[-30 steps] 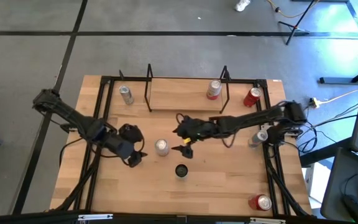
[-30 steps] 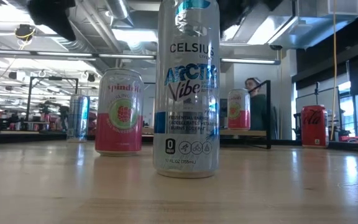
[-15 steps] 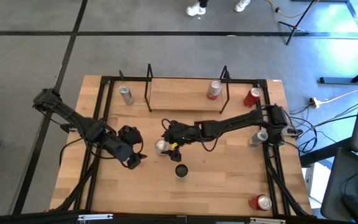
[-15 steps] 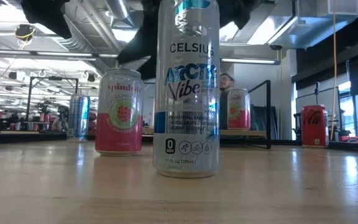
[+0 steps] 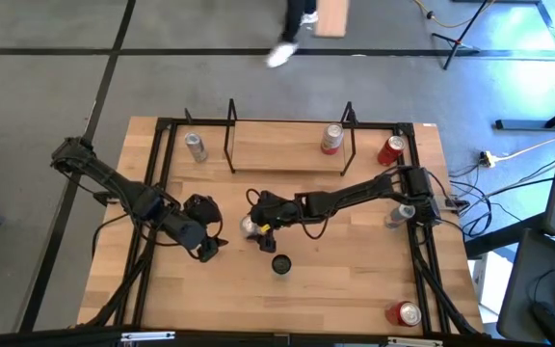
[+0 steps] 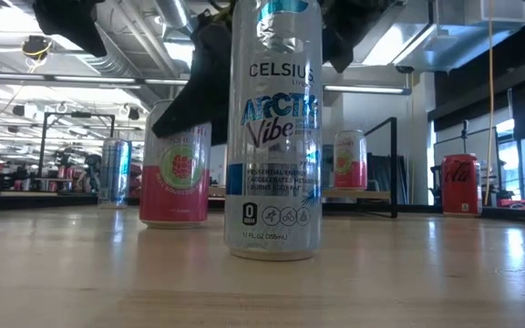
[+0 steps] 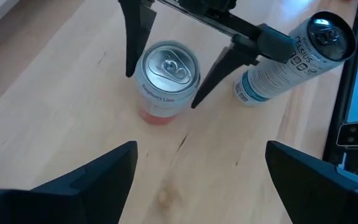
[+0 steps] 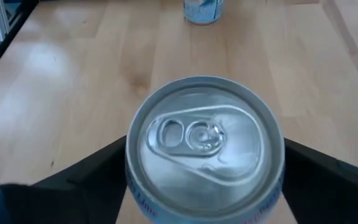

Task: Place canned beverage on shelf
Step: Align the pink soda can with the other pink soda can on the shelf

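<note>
Wooden table (image 5: 355,280), grey floor (image 5: 46,87), right end effector (image 7: 163,68) spread astride pink can (image 7: 166,78)

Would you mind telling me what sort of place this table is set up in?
Probably a robotics lab in an open industrial workspace: exposed ceiling ducts overhead, a bare grey floor around the table, and loose cables beside it.
</note>
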You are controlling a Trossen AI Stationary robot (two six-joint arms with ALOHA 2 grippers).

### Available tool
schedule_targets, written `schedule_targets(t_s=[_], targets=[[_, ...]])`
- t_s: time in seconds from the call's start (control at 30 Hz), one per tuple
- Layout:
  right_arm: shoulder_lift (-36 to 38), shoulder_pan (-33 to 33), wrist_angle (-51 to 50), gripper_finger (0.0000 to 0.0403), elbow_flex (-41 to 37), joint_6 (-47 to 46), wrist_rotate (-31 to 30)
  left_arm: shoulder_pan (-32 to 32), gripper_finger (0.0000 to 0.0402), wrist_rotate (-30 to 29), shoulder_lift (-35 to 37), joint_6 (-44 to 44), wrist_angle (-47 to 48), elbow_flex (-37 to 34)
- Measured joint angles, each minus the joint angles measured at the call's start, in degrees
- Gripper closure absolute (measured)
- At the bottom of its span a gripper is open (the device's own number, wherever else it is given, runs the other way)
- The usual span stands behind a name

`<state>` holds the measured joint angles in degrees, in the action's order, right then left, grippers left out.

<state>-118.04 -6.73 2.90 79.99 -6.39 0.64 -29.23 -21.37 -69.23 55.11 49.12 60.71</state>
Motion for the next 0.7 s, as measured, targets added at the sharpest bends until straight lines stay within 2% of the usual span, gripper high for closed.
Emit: schedule_targets(t_s=[0.17,0.33,0.57,0.7], targets=[[0.3,0.0,-0.3,0.0148,0.0,-0.7,0.0,0.0,0.0060,0.0,0.0,0.0,-0.1,0.0],[3.9,0.0,-4.6,0.0148,-0.2,-0.8,0.0,0.0,0.0060,0.0,0.0,-0.2,-0.3,0.0],[15.2,0.1,-15.4,0.0148,0.0,4.4,-6.2,0.1,0.0060,0.0,0.0,-0.2,-0.3,0.0],[21.8,1.7,-21.9,0.0148,-0.1,5.5,-6.6,0.1,0.0060,0.0,0.0,-0.2,-0.4,0.0]])
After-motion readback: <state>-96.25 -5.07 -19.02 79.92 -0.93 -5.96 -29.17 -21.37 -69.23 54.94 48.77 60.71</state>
